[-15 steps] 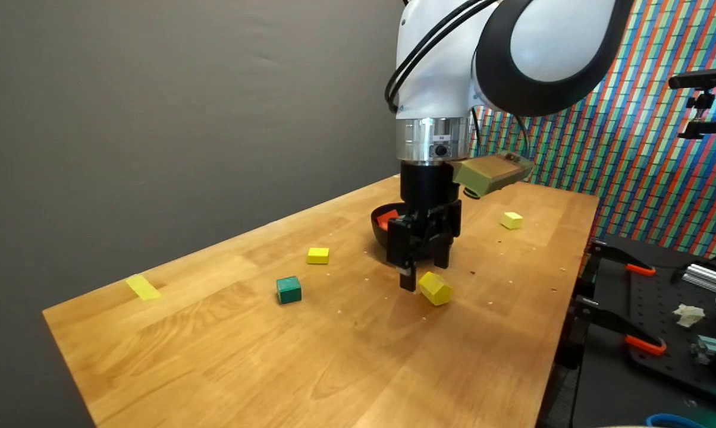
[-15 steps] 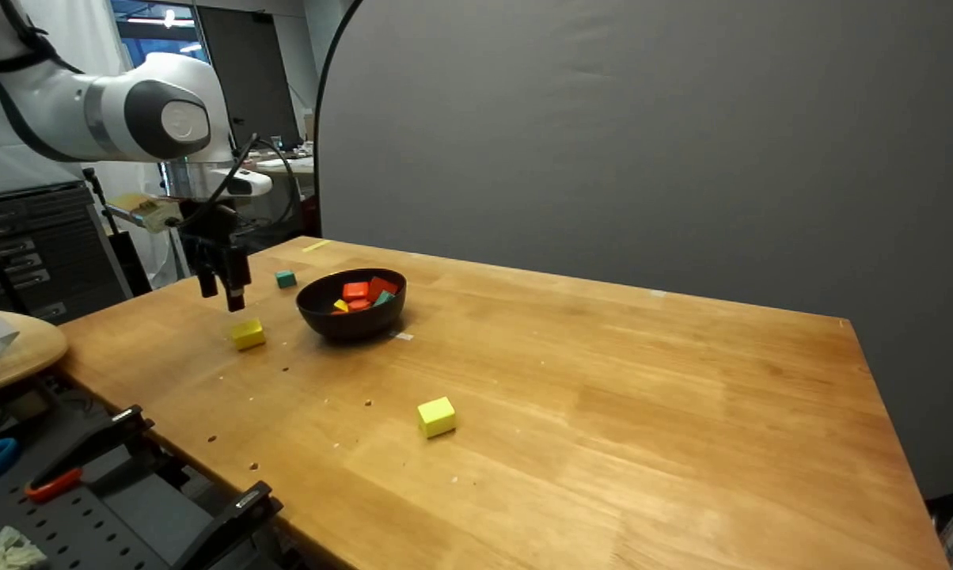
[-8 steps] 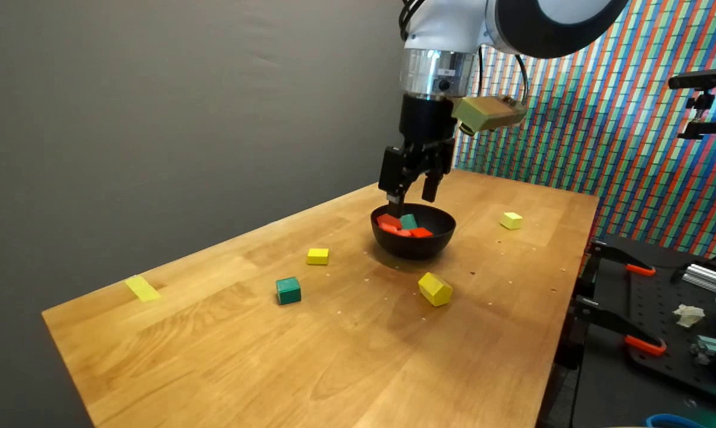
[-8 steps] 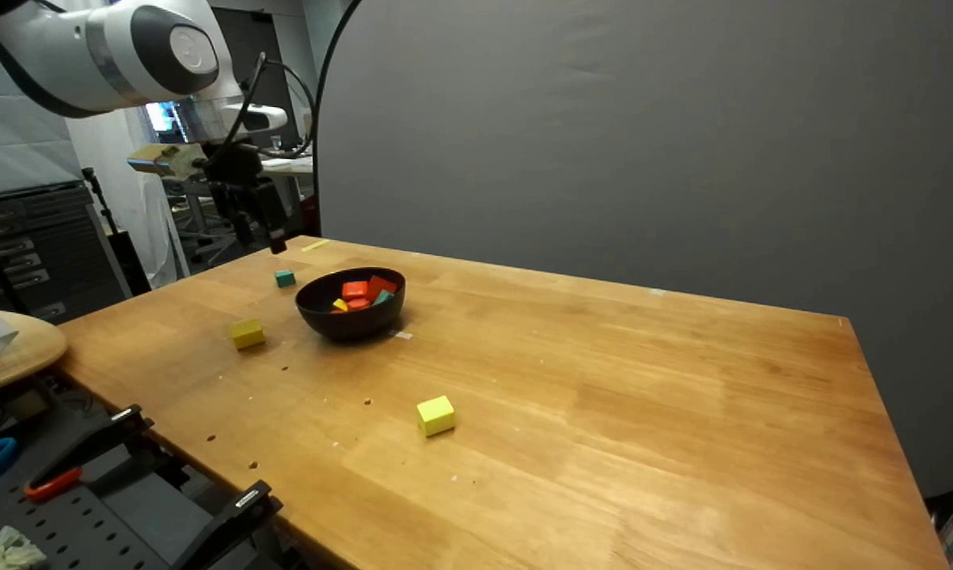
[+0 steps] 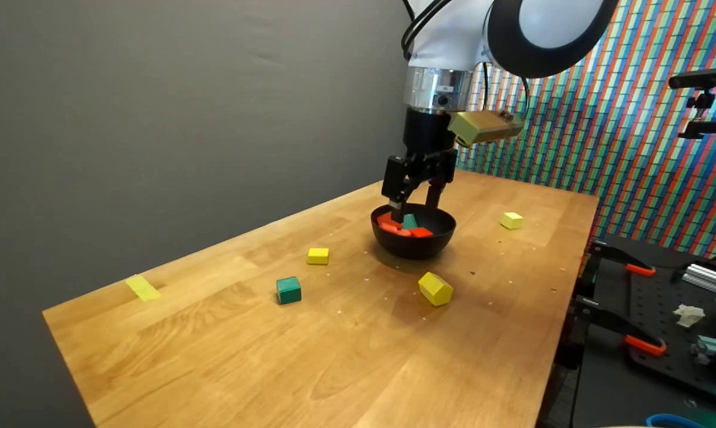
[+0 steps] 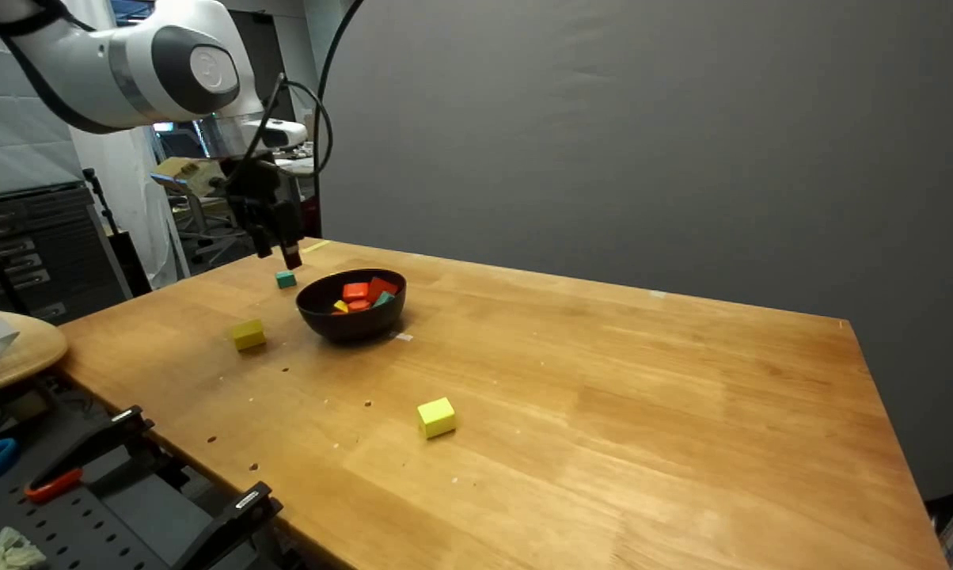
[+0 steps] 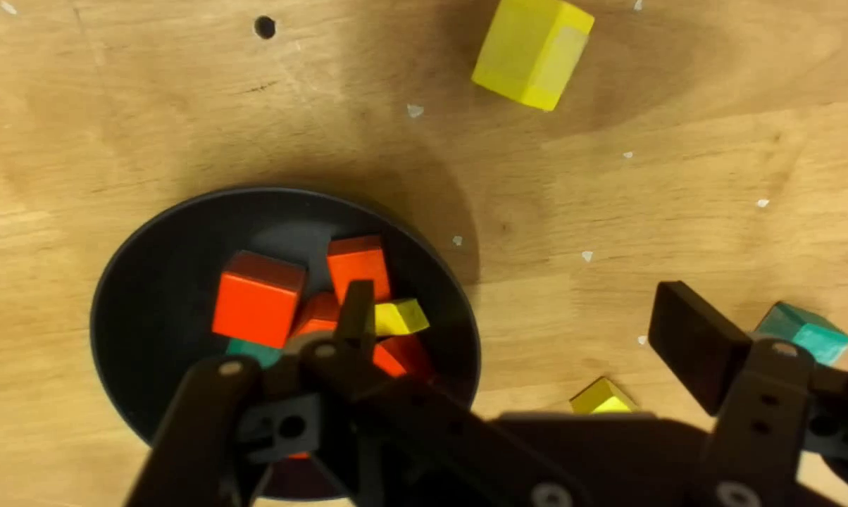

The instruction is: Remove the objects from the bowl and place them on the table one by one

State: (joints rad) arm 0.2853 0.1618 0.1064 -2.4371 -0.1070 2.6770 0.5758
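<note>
The black bowl (image 5: 414,245) stands on the wooden table (image 5: 263,368). It holds several red blocks (image 7: 255,306), a yellow block (image 7: 401,317) and a green block (image 7: 249,350). On the table lie a large yellow block (image 5: 435,289), a green block (image 5: 289,290), a small yellow block (image 5: 318,256) and a pale yellow block (image 5: 511,220). My gripper (image 5: 416,205) is open and empty, above the table beside the bowl. In the wrist view (image 7: 519,320) one finger overlaps the bowl's blocks; the other is over bare wood near the green block. The fingers hide part of the bowl.
A flat yellow tape strip (image 5: 143,288) is stuck near the table's corner. Black clamps with orange tips (image 5: 619,327) hold the table's edge by a dark workbench. A grey backdrop (image 6: 643,142) stands along the long far side. A round wooden board (image 6: 17,352) is off the table.
My gripper has risen from beside the large yellow block and moved toward the bowl. In the last half second it has come down slightly. The blocks and bowl have not moved.
</note>
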